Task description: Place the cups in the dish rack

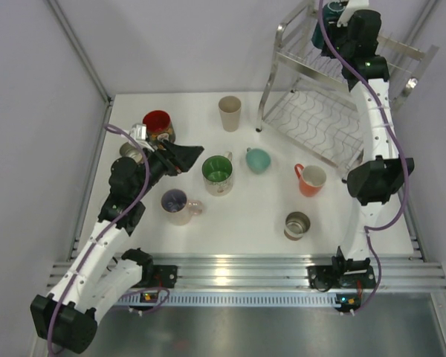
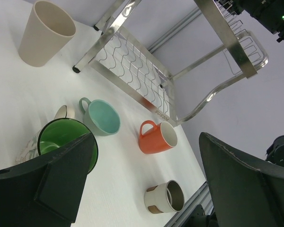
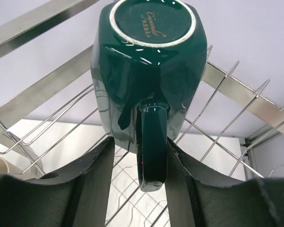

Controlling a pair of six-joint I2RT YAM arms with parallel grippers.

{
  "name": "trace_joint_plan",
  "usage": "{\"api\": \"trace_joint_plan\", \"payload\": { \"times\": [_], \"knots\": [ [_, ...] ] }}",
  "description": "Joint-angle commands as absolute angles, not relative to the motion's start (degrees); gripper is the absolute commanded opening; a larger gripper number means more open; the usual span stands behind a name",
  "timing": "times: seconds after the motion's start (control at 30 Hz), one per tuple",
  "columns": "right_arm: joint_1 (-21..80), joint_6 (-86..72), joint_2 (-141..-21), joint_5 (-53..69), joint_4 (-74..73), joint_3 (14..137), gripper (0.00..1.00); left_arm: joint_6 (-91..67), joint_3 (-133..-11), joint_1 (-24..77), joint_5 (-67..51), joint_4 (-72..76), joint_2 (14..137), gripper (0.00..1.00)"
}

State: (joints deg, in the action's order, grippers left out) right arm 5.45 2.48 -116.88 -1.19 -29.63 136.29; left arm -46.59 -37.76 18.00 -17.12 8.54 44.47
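The right gripper (image 3: 141,153) is opening around the looped handle of the glossy, faceted dark-teal mug (image 3: 146,61), base-up at the top tier of the chrome wire rack (image 3: 38,19). The left gripper (image 1: 187,158), its matte black wedge fingers spread wide, hovers beside the green-lined mug (image 2: 66,142).

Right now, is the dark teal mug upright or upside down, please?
Upside down: the mug shows its base on top, over the rack.

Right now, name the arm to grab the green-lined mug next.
Left. The left jaws, open, sit beside the green-lined mug; the right jaws, up at the dish rack, are letting go of the teal mug.
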Motion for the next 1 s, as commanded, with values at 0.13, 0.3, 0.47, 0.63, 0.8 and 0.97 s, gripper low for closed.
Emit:
{"api": "trace_joint_plan", "payload": {
  "times": [0.13, 0.3, 0.47, 0.63, 0.8, 0.97],
  "knots": [
    [5.4, 0.5, -117.4, 2.1, -24.5, 138.8, 0.41, -46.7, -38.4, 17.9, -17.7, 10.5, 44.9, 0.98],
    [5.5, -1.6, -117.6, 3.4, -22.2, 137.6, 0.4, -46.4, -38.8, 17.9, -17.8, 10.5, 45.3, 0.98],
    [5.4, -2.7, -119.1, 3.6, -20.8, 137.6, 0.4, -46.4, -39.2, 17.9, -17.8, 10.5, 45.7, 0.98],
    [5.5, -3.4, -120.2, 3.9, -20.0, 137.7, 0.4, -46.3, -39.2, 18.0, -17.8, 10.5, 45.9, 0.98],
    [5.5, -4.0, -120.6, 4.8, -19.4, 137.8, 0.41, -46.4, -39.0, 18.0, -17.7, 10.5, 46.4, 0.98],
    [5.5, -3.4, -120.1, 4.6, -19.6, 137.7, 0.45, -46.1, -38.8, 18.0, -17.5, 10.5, 46.3, 0.98]
  ]
}}
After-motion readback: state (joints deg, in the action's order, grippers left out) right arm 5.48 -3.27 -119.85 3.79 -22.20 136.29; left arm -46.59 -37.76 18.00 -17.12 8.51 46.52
